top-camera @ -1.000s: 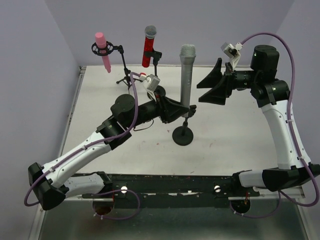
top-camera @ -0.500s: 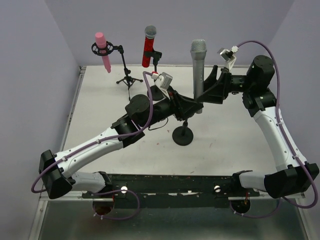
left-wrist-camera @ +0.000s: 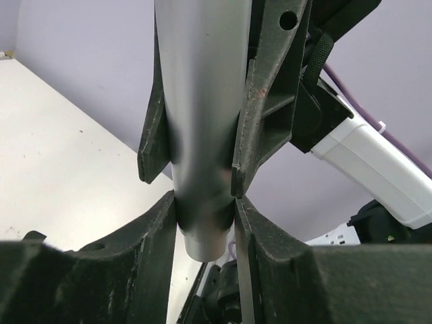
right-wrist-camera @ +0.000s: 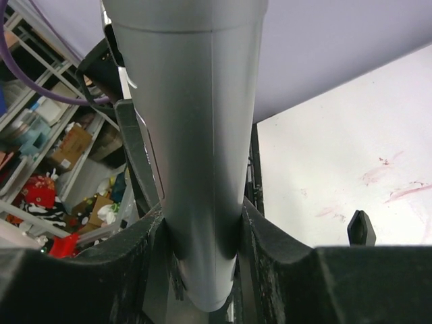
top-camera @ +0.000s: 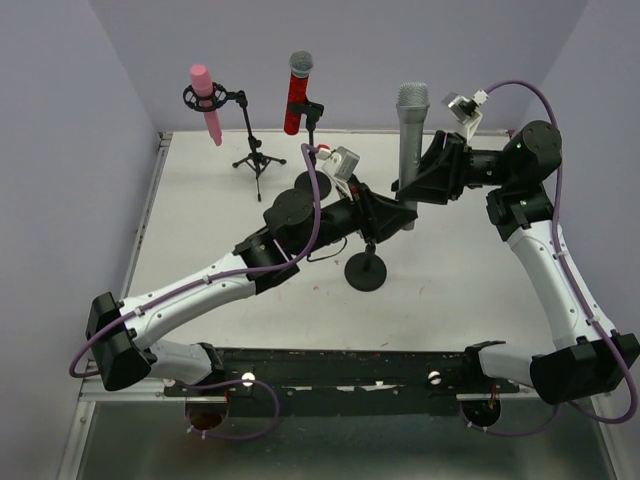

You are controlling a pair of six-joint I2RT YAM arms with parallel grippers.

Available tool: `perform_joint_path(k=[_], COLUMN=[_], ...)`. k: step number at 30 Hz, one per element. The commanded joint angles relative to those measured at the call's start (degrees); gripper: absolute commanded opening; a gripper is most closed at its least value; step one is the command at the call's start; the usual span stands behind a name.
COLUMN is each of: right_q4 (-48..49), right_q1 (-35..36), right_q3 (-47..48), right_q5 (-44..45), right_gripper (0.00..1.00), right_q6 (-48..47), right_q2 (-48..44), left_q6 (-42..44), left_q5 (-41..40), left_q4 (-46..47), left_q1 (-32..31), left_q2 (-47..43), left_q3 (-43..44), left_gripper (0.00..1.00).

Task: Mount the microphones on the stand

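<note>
Pink microphone [top-camera: 206, 100] at upper left and red microphone [top-camera: 296, 95] at top centre already mounted; silver-grey microphone [top-camera: 411, 140], upright right of centre, clamped by left gripper [left-wrist-camera: 204, 202] and right gripper [right-wrist-camera: 202, 223], not yet on round-based stand [top-camera: 366, 272].

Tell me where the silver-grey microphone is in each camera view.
Top external: silver-grey microphone stands upright, right of centre.
Left wrist: it fills the upper centre, its lower end showing.
Right wrist: it fills the centre, top to bottom.
Shared landmark: the white table.

White table [top-camera: 470, 270], lilac walls [top-camera: 60, 120], cluttered shelving [right-wrist-camera: 47, 175]
</note>
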Motion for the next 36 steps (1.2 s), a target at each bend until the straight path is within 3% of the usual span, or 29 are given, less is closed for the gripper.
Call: perform_joint_path(k=[1, 3, 7, 10, 14, 20, 28, 36], right_q4=[-0.4, -10.7, -26.1, -29.0, -30.8, -34.1, -33.8, -33.7], right_q1=[0.2, 0.1, 0.2, 0.2, 0.2, 0.1, 0.1, 0.1], right_q3=[0.4, 3.4, 6.4, 5.7, 5.3, 6.3, 5.3, 5.1], right_q5=[-3.0, -2.6, -1.3, -0.9, -1.1, -0.9, -1.3, -1.6], right_gripper=[0.15, 0.14, 0.14, 0.14, 0.14, 0.14, 0.14, 0.14], right_q6=[-2.7, -13.6, -26.4, -30.4, -32.8, -35.8, -36.0, -36.0], right_q2=[-1.6, -1.6, -1.0, -1.2, -1.6, -1.7, -2.3, -2.1], left_q6=[3.3, 5.7, 9.9, 9.6, 7.0, 6.7, 9.7, 7.3], left_q5=[1.9, 3.6, 4.8, 9.3, 14.3, 12.7, 5.3, 5.2], left_q4=[1.8, 2.5, -0.3, -1.3, -3.0, -7.1, -8.5, -4.6], left_q1=[-0.2, -0.1, 1.8, 6.5, 11.4, 11.3, 7.1, 6.4], left_q2=[-4.6, -8.0, -16.5, -20.5, -18.1, -8.0, 1.5, 6.0], left_q3=[-1.6, -4.8, -9.2, -10.0, -4.9, 7.1, 14.7, 18.3], left_gripper=[0.58, 0.79, 0.99, 0.99, 0.99, 0.99, 0.98, 0.85])
